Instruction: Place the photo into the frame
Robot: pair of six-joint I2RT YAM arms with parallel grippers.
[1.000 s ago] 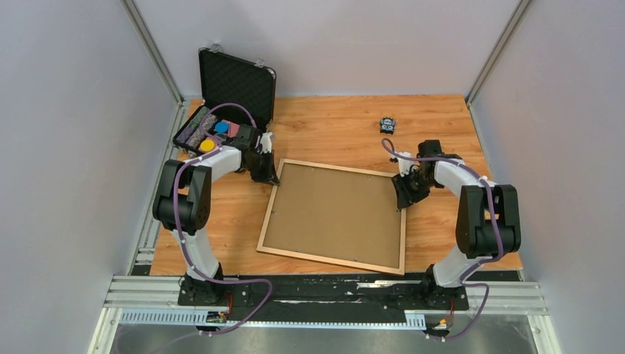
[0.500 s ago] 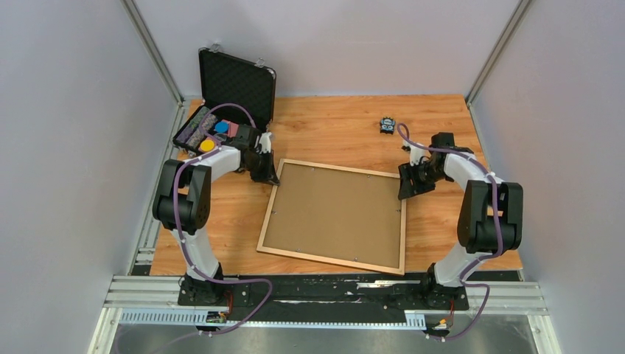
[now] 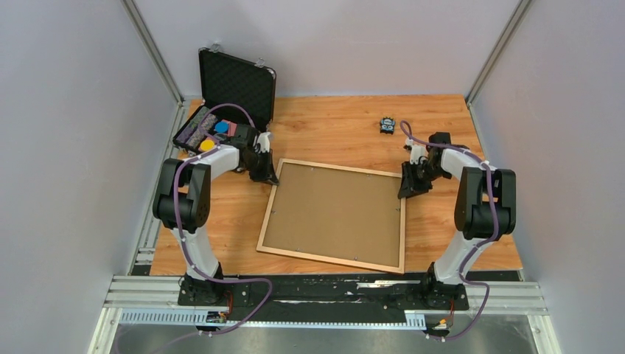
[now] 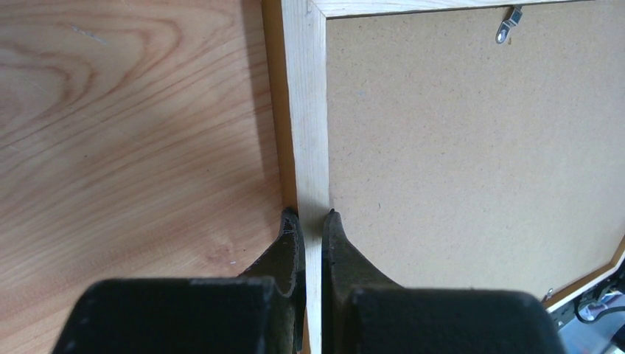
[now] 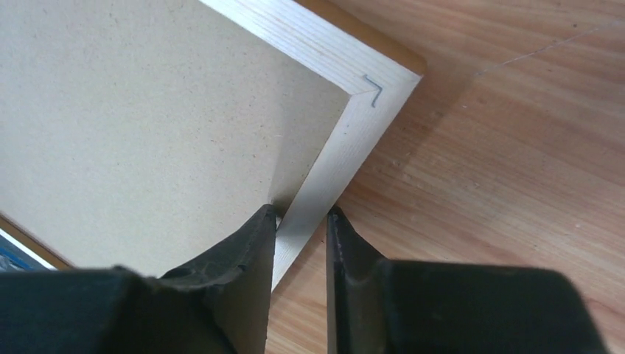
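The frame [image 3: 329, 259] lies face down on the table with the brown backing board [image 3: 332, 214] filling it. The photo is hidden. My left gripper [image 3: 271, 179] is at the frame's far left corner. In the left wrist view it [image 4: 311, 217] is shut on the pale moulding [image 4: 306, 110], with the board [image 4: 472, 147] to the right. My right gripper [image 3: 406, 189] is at the far right corner. In the right wrist view it [image 5: 302, 214] straddles the moulding [image 5: 332, 169] at a slant, one fingertip touching each edge, next to the board [image 5: 147, 110].
An open black foam-lined case [image 3: 237, 81] stands at the far left, its tray [image 3: 210, 133] holding colourful pieces right behind my left arm. A small dark object [image 3: 388, 125] lies far right. A metal hanger clip [image 4: 507, 26] sits on the board.
My right arm swung outward and its gripper slid a little further along the right moulding toward the far corner. The frame and my left arm have not moved.
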